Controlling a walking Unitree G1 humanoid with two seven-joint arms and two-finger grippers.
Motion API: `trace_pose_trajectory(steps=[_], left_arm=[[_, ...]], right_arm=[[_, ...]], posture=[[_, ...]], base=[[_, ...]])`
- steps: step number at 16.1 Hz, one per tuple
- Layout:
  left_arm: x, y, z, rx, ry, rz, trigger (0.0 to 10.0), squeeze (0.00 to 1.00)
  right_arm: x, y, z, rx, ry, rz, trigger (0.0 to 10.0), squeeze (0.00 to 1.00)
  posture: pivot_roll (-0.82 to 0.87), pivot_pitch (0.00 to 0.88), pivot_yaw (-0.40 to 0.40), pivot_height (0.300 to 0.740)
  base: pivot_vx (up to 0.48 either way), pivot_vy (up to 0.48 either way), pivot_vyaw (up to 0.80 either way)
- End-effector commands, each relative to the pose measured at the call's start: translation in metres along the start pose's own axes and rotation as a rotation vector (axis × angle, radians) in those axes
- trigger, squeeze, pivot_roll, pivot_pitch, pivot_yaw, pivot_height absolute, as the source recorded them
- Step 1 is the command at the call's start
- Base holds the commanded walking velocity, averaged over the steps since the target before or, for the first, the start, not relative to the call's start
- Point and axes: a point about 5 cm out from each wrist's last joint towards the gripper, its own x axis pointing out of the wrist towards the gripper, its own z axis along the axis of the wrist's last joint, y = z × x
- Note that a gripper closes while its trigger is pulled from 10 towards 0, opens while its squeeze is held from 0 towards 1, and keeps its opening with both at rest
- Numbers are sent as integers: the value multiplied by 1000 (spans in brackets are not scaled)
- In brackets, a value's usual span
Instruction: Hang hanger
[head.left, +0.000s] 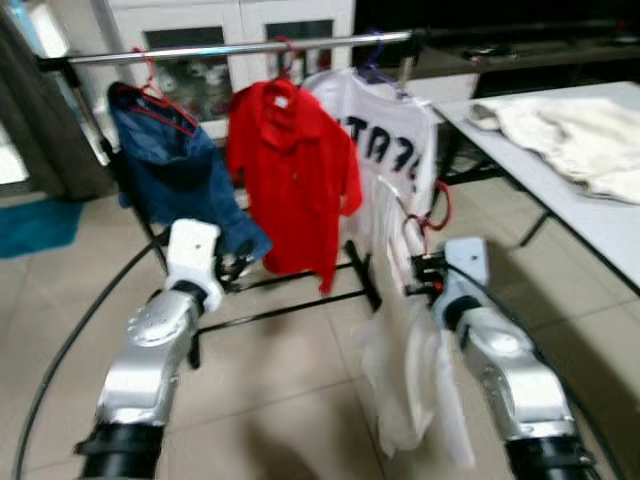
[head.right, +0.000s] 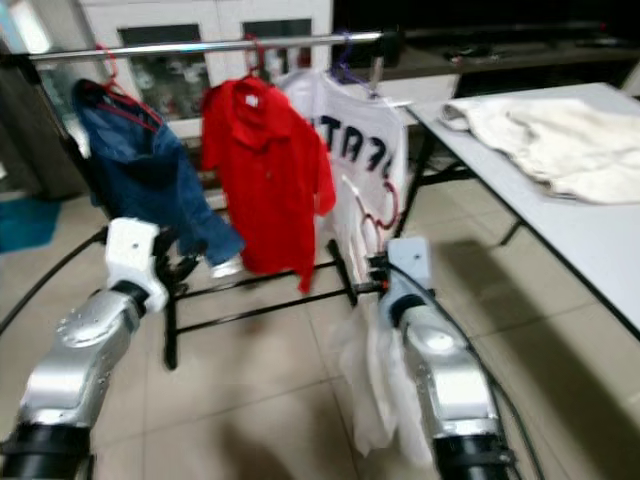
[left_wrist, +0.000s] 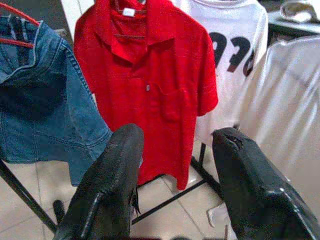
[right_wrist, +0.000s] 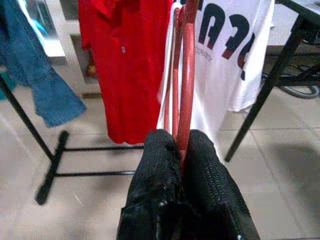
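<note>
My right gripper (right_wrist: 181, 150) is shut on a red hanger (right_wrist: 187, 65) that carries a thin white garment (head.left: 405, 380) hanging down to the floor. It is held low in front of the clothes rack, whose silver rail (head.left: 230, 48) runs across the top. On the rail hang a blue denim piece (head.left: 175, 165), a red polo shirt (head.left: 290, 165) and a white printed T-shirt (head.left: 390, 150). My left gripper (left_wrist: 175, 165) is open with nothing between its fingers, held out toward the red shirt (left_wrist: 150, 85) and the denim (left_wrist: 45, 110).
A white table (head.left: 610, 225) with a crumpled cream cloth (head.left: 570, 135) stands on the right. The rack's black base bars (head.left: 290, 310) lie on the tiled floor ahead. A white cabinet (head.left: 230, 20) stands behind the rack, and a blue mat (head.left: 35, 225) lies at far left.
</note>
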Motion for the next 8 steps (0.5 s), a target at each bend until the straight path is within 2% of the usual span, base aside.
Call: trace_pose_trajectory(steps=[1,8], left_arm=[[-1,6,3,18,-3,12,10000,0],[3,3,5,19,-11,-9,10000,0]], right_arm=[[2,4,16,-4,-63,16,10000,0],[-2,-5,8,18,-58,1,10000,0]], posture=[[-57,0,9,740],[-68,0,22,740]], base=[[300,0,0],[303,0,0]])
